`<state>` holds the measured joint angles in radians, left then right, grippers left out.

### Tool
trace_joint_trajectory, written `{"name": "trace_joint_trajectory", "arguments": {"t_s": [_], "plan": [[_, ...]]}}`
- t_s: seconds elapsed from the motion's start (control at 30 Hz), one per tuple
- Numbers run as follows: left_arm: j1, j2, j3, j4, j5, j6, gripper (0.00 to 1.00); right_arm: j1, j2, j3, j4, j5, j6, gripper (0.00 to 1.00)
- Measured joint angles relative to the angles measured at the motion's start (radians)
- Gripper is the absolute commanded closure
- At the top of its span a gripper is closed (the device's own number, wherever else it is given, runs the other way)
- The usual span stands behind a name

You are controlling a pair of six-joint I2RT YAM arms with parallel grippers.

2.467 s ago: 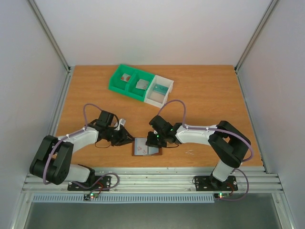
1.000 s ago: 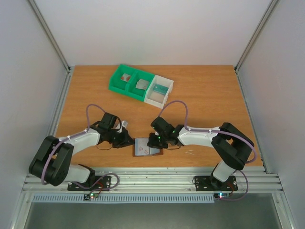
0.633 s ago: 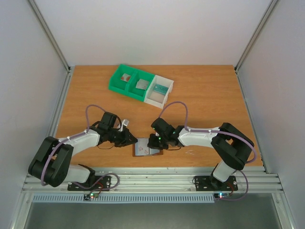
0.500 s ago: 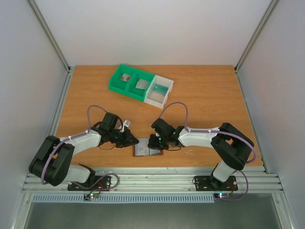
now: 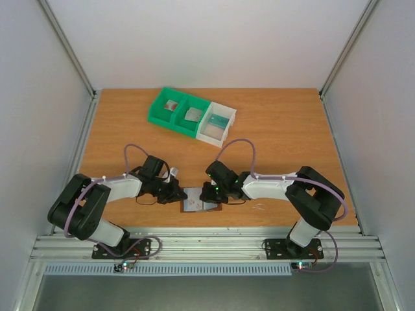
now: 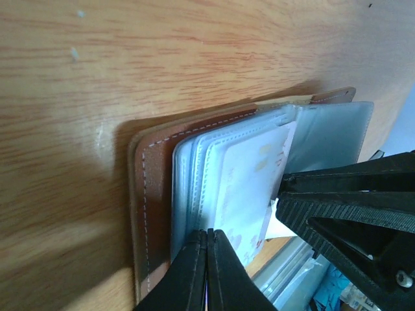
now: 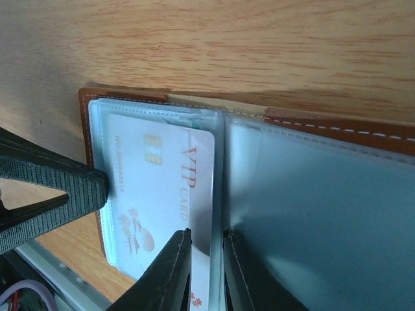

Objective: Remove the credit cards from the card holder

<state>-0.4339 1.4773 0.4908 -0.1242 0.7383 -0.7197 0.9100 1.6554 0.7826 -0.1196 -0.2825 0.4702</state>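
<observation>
Wood table [image 5: 292,142] under white walls: from above you see the holder [image 5: 196,202] lying open near the front edge, between the arms, with the bins [image 5: 191,115] well behind it. The left gripper [image 5: 177,194] and right gripper [image 5: 209,193] meet over it, but their tips are too small here to read. Your left wrist view shows the left fingers pressed together, tip at the edge of the clear sleeves [image 6: 188,188]; use that to pin the holder flat while the other arm pulls. The holder's lower end is cut off. Your right wrist view shows the right fingers nearly closed, straddling the edge of the card [image 7: 159,188] beside the fold; you cannot tell whether they bite card, sleeve or nothing. Grip the card alone and draw it slowly out of its sleeve. Any cards beneath are hidden.
</observation>
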Motion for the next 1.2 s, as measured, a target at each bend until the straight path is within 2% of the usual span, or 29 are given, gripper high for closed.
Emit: {"name": "trace_joint_trajectory", "arguments": {"t_s": [0.47, 0.8, 1.07, 1.2], "plan": [[0.000, -0.001, 0.001, -0.014, -0.024, 0.053, 0.97, 0.000, 0.019, -0.005, 0.032, -0.009, 0.001, 0.88], [0.000, -0.002, 0.003, -0.019, -0.029, 0.063, 0.97, 0.000, 0.020, -0.030, 0.075, -0.011, 0.001, 0.99], [0.000, -0.005, 0.008, -0.033, -0.038, 0.074, 0.97, 0.000, 0.009, -0.042, 0.086, -0.005, 0.000, 0.99], [0.000, -0.005, 0.013, -0.043, -0.044, 0.077, 0.97, 0.000, -0.001, -0.052, 0.085, -0.002, 0.000, 0.91]]}}
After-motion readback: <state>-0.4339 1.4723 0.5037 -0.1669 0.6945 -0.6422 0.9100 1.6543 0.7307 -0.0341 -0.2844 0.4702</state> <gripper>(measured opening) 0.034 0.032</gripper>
